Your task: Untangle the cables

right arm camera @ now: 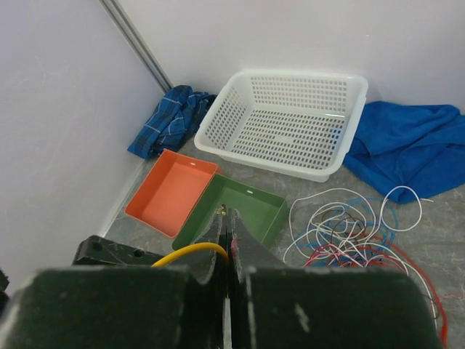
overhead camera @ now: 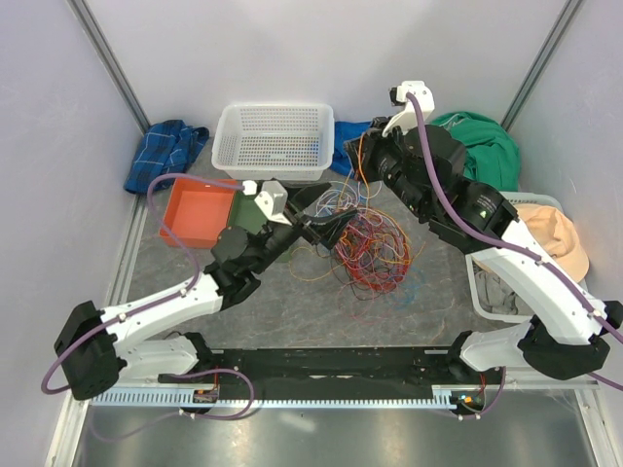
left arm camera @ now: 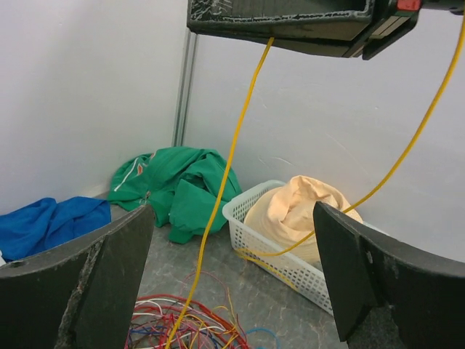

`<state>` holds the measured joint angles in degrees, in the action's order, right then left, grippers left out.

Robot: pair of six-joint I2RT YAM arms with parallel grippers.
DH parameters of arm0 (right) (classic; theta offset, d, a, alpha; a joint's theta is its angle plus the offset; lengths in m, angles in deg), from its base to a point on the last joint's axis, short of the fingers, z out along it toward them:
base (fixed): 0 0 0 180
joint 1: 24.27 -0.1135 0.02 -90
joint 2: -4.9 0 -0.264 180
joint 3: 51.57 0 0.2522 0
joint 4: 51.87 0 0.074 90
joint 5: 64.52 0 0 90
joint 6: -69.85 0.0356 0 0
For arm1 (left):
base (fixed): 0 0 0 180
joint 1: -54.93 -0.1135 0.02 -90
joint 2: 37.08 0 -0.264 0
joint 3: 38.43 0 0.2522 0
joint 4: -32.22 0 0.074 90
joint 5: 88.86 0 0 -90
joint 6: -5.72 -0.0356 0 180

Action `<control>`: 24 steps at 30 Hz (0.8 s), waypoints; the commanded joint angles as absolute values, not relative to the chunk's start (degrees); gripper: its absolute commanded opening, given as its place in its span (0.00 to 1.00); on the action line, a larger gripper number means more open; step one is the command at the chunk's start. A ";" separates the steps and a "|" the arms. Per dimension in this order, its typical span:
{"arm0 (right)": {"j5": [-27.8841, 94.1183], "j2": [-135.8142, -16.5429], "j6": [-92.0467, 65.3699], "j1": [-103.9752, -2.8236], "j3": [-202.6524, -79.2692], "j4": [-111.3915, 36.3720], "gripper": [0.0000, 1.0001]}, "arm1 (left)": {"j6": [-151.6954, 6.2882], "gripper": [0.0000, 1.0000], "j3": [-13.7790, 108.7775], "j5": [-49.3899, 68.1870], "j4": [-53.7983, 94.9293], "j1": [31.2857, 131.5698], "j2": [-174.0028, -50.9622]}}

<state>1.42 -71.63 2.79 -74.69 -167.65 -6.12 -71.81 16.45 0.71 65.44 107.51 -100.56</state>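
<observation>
Tangled cables (overhead camera: pixel 368 245) lie on a grey tabletop (overhead camera: pixel 438 292) between two tools, with pale walls (overhead camera: pixel 292 49) around.

Well left of the left tool (left arm camera: pixel 232 218) lies a plaid cloth (overhead camera: pixel 165 151), with an orange tray (overhead camera: pixel 195 214) and a green tray (right arm camera: pixel 254 207) closer in and a white basket (overhead camera: pixel 273 141) behind. This tool is spread wide and grips nothing. A yellow cable (left arm camera: pixel 225 182) hangs through the gap, clear of both fingers, and the heap lies just below and to the right of its tips. Above and beyond the heap, the right tool (right arm camera: pixel 225 218) is pressed closed on the yellow cable, raised off the tabletop. A blue cloth (right arm camera: pixel 407 138) lies near it, a green cloth (left arm camera: pixel 182 182) behind it, and further right a second basket (left arm camera: pixel 254 240) holds a peach cloth (left arm camera: pixel 298 211).
</observation>
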 commanded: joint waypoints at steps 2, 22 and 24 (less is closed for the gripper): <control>3.33 -69.81 4.01 -74.63 -167.54 -6.38 0.00 | -76.37 0.90 21.90 1.31 66.55 107.66 -104.83; 0.52 -64.45 3.31 -74.55 -161.75 -6.55 0.73 | -75.50 0.02 38.58 -8.43 40.30 107.22 -104.40; -0.80 -62.79 3.23 -74.63 -159.73 -6.64 0.89 | -73.57 0.02 47.46 -9.32 29.66 106.79 -105.45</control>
